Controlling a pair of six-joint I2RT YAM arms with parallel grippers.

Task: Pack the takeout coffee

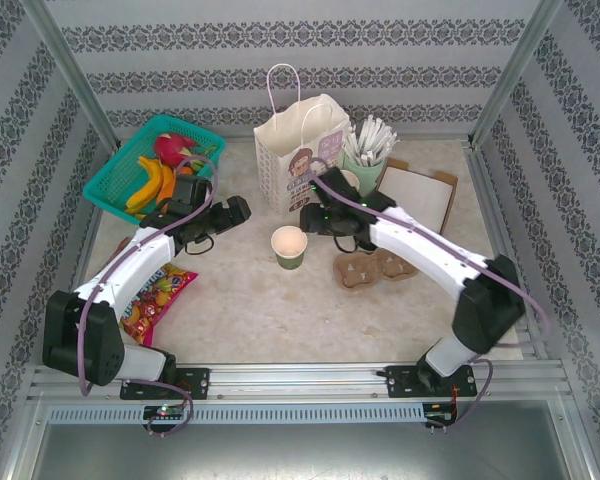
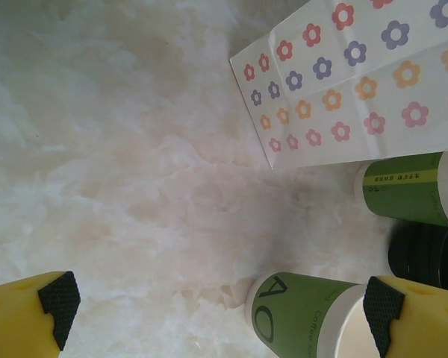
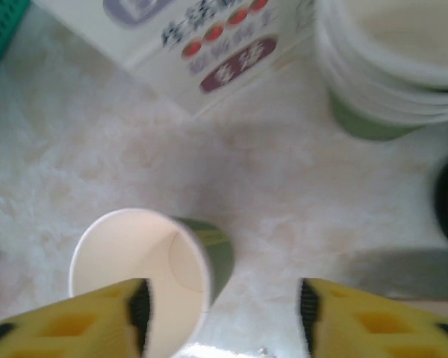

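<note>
Yellow fingers [image 3: 75, 324] of the right pincer [image 3: 224, 309] are being held apart, gripping nothing, beside the takeout coffee cup [image 3: 134, 257] standing on the tabletop [image 3: 299, 194], the left pincer [image 2: 220, 304] being held wide open.

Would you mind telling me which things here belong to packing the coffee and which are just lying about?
Job: lidless coffee cup, paper bag, black lids, cup stack, pulp tray.
Lying about: fruit basket, candy packet.
</note>
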